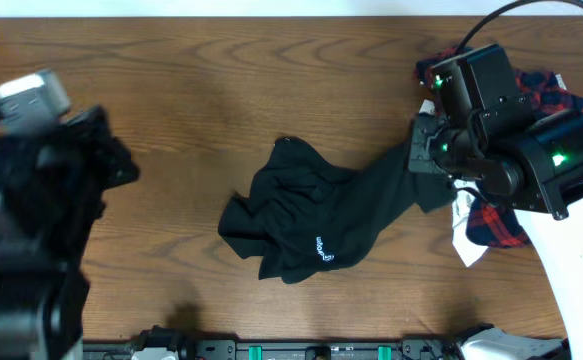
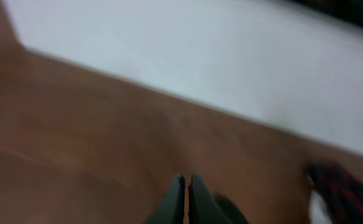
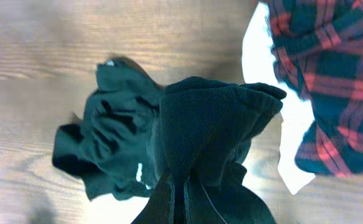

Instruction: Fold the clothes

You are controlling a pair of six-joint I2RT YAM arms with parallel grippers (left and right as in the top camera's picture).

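The black shirt [image 1: 301, 215] lies crumpled at the table's middle, its small white logo [image 1: 324, 250] facing up. One end of it is drawn out to the right, up to my right gripper [image 3: 181, 186], which is shut on a bunched fold of the black shirt [image 3: 212, 118]. Red-and-navy plaid clothes [image 1: 546, 90] and a white piece [image 1: 466, 240] lie under and beside the right arm [image 1: 501, 130]. My left gripper [image 2: 185, 182] is shut with nothing in it, above bare wood at the left; its view is blurred.
The left arm [image 1: 31, 200] fills the table's left side. The plaid cloth [image 3: 337, 74] on the white piece [image 3: 262, 68] sits just right of the held fold. Bare wooden tabletop [image 1: 191, 90] stretches between the arms. A dark rail [image 1: 301, 350] runs along the front edge.
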